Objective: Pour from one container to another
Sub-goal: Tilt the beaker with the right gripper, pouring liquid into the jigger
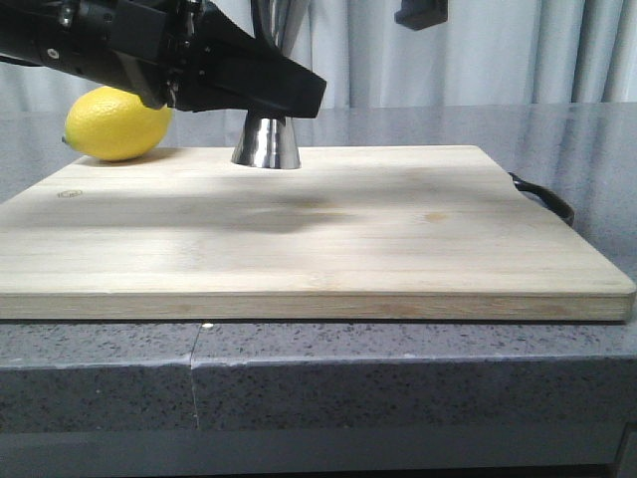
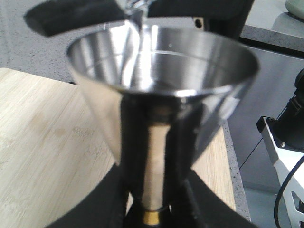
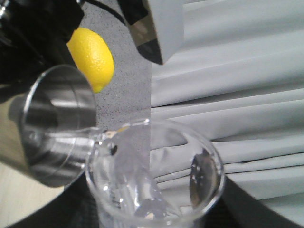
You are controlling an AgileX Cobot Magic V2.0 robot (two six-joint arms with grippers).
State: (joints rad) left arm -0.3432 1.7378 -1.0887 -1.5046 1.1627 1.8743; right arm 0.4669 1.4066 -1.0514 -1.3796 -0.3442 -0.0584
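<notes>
The steel jigger (image 2: 161,95), upright above the wooden cutting board (image 1: 328,234), is clamped at its waist by the left gripper (image 2: 151,202). The tilted glass beaker (image 3: 152,175), lip over the jigger's rim, is held by the right gripper (image 3: 152,218). A lemon (image 1: 116,123) lies on the board's far-left corner; curtains (image 3: 237,95) hang behind.

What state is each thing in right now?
Beaker: tilted, lip over the jigger's rim, pouring.
Jigger: upright above the cutting board, liquid streaming in.
Left gripper: shut on jigger's waist.
Right gripper: holding the beaker.
Lemon: resting at the board's far-left corner.
</notes>
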